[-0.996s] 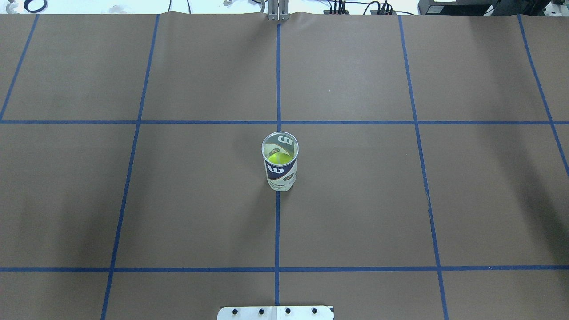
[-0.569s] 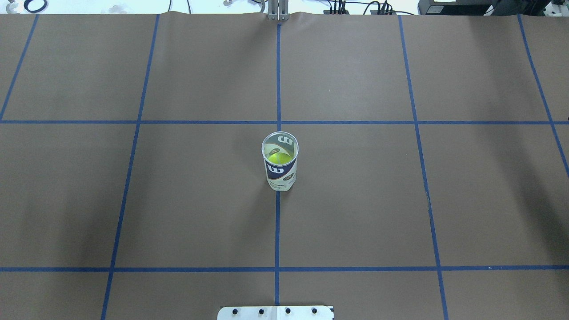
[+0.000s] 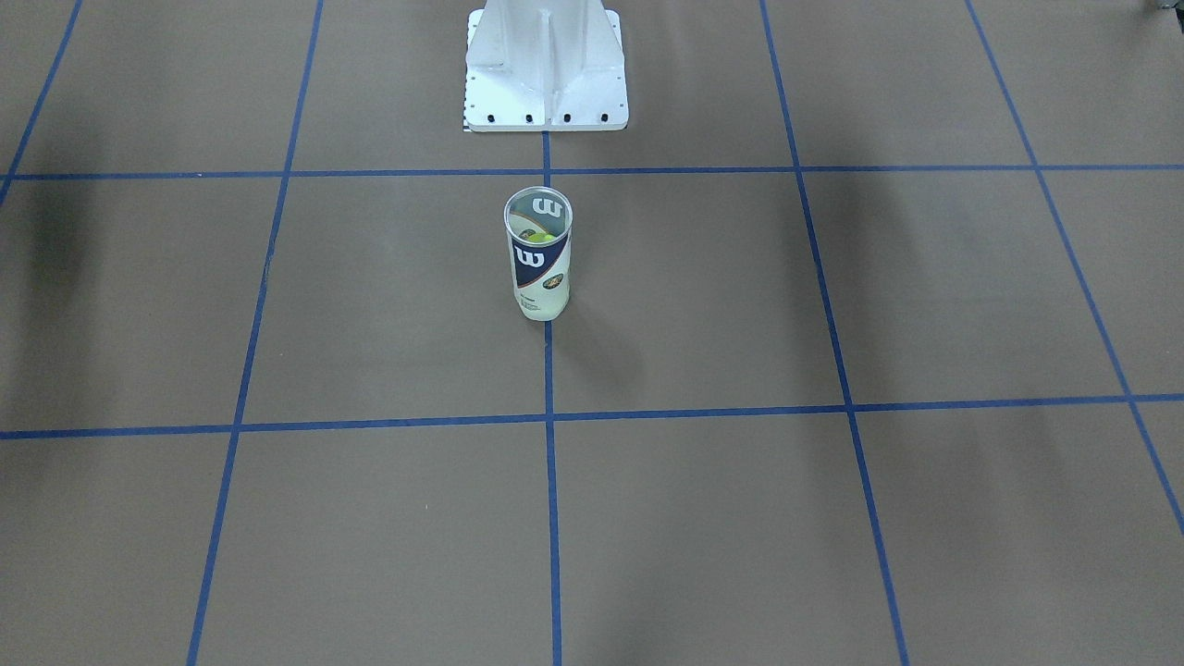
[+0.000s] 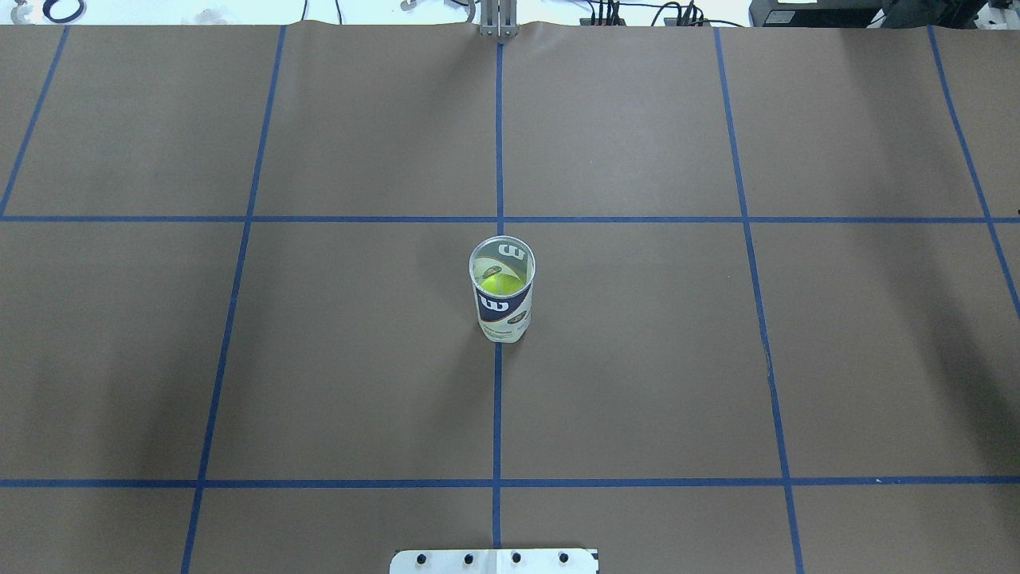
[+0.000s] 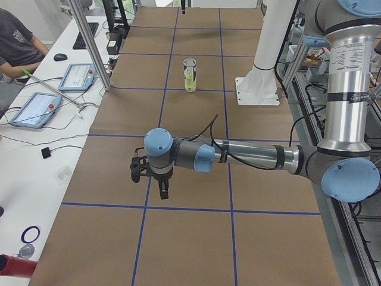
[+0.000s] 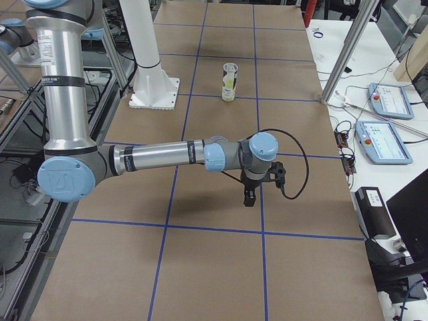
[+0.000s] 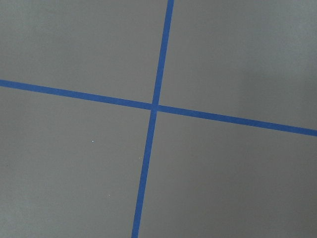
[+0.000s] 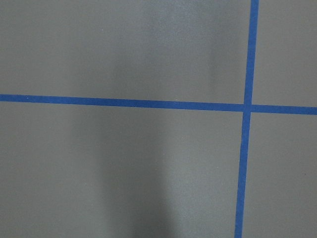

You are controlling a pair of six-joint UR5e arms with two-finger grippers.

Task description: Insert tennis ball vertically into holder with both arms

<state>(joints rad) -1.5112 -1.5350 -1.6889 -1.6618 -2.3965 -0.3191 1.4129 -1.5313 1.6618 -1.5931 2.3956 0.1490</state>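
1. My left end effector, black and two-fingered, hangs fingers-down over the brown paper-covered tabletop toward its left end. It shows only from the side camera, so I cannot tell whether its fingers are spread or pressed together.
2. My right end effector, of the same black build, hangs the same way toward the tabletop's right end. Again I cannot tell how its fingers stand.
3. Each wrist camera sees only paper and a crossing of blue tape lines below it.
4. The clear plastic cylindrical holder with the navy and white "W" label stands upright with its mouth open, about midway between the tabletop's left and right ends, on the centre tape line. It is well apart from both end effectors.
5. A yellow-green tennis ball sits inside the holder.
6. My white metal pedestal base stands at the tabletop's robot-side edge, in line with the holder and apart from it.
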